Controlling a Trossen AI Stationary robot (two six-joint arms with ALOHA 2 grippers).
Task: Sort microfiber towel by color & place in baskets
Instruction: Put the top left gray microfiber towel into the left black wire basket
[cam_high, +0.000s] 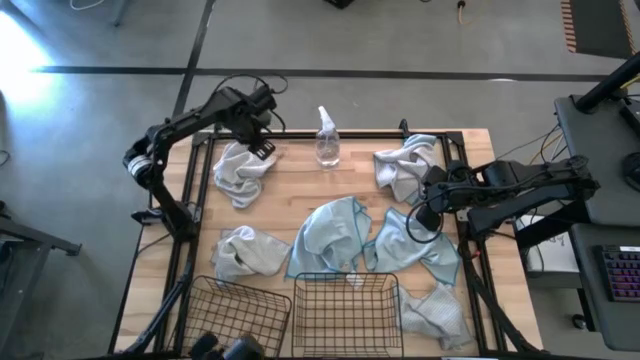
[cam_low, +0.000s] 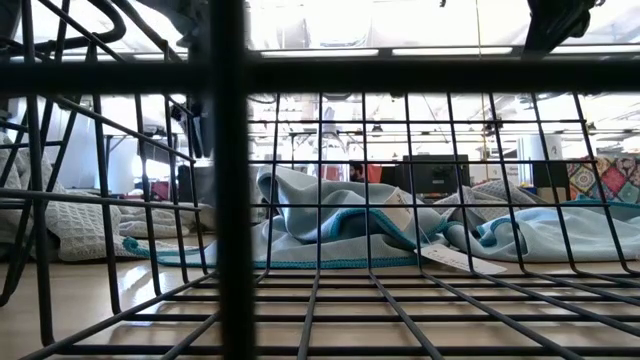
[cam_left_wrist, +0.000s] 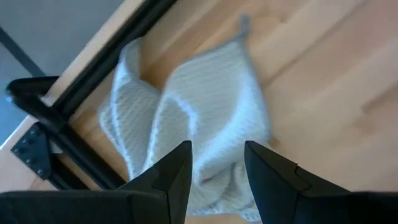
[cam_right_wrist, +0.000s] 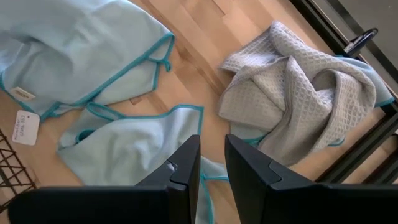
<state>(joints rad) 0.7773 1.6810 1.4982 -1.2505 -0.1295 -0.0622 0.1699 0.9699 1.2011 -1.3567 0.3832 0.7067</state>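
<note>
My left gripper (cam_high: 262, 150) (cam_left_wrist: 217, 169) is open and hovers over a crumpled pale grey towel (cam_high: 240, 172) (cam_left_wrist: 193, 106) that lies at the table's far left. My right gripper (cam_high: 424, 216) (cam_right_wrist: 212, 163) stands open by a narrow gap above a light blue towel (cam_high: 415, 250) (cam_right_wrist: 124, 149) on the table's right. Another blue towel (cam_high: 330, 235) (cam_right_wrist: 81, 50) (cam_low: 330, 220) lies spread in the middle. More grey towels lie at the far right (cam_high: 405, 165) (cam_right_wrist: 298, 106), near left (cam_high: 245, 250) and near right (cam_high: 437, 312). Two black wire baskets (cam_high: 240, 318) (cam_high: 345, 312) stand at the near edge.
A clear spray bottle (cam_high: 327, 140) stands upright at the far edge between the arms. The black table frame (cam_left_wrist: 68, 106) (cam_right_wrist: 348, 155) runs along both sides. Bare wood (cam_high: 300, 185) shows between the far towels. The low view looks through basket mesh (cam_low: 230, 200).
</note>
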